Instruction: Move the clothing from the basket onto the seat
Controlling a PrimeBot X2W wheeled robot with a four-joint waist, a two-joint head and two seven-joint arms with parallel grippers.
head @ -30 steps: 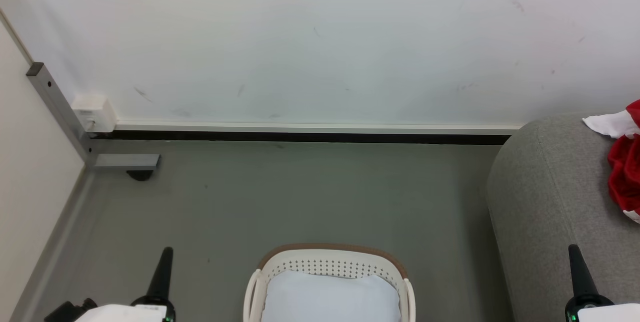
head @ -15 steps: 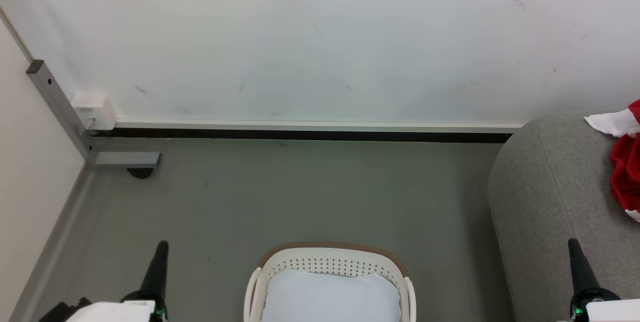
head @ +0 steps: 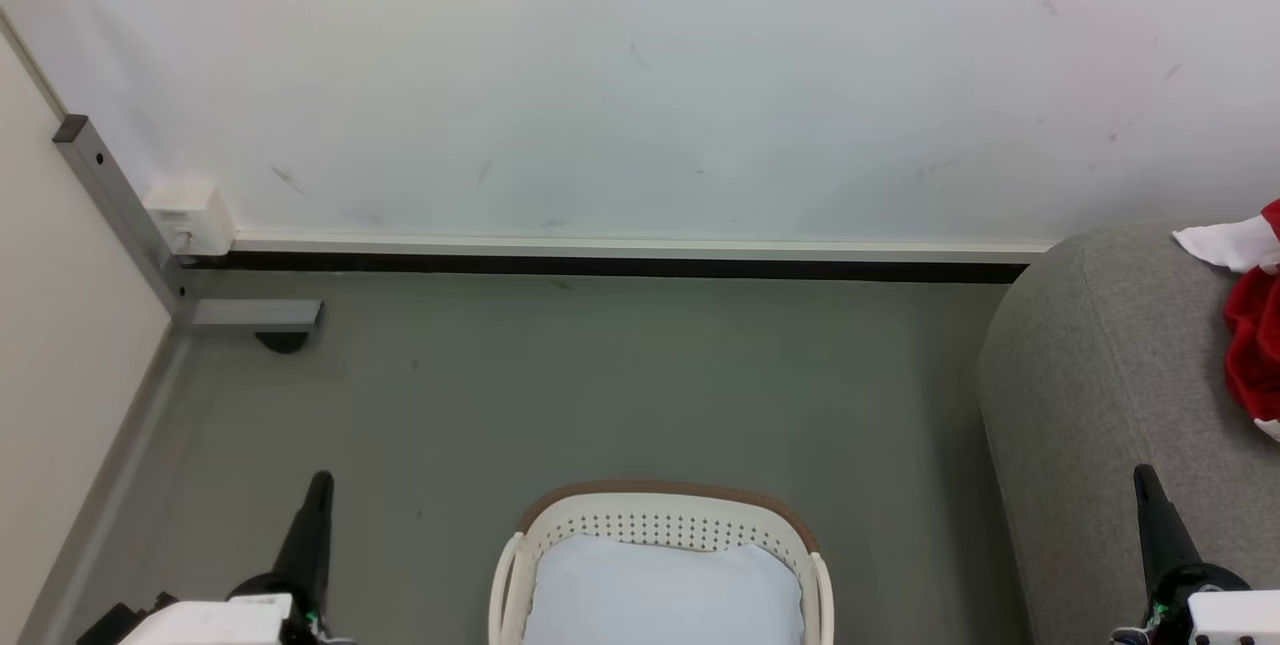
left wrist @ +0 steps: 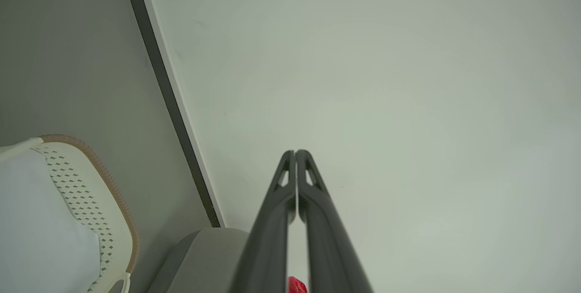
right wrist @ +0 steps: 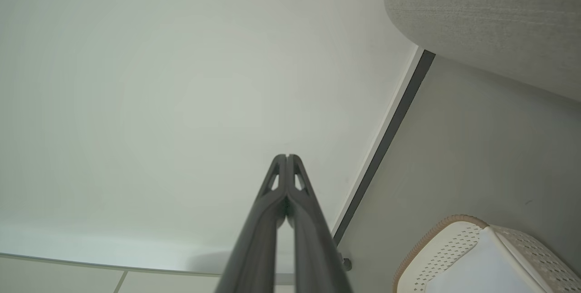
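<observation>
Jersey (head: 1255,345) on seat (head: 1100,375), right of basket (head: 660,507). Left gripper (head: 320,477), right gripper (head: 1143,473) flank basket, clenched empty, tips creeping forward. You look done.

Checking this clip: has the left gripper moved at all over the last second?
Yes, slightly. In the head view the left gripper has drifted left, away from the basket, which has hardly shifted. Its tip also sits a little higher.

White wall (head: 640,75), grey floor (head: 600,385)
</observation>
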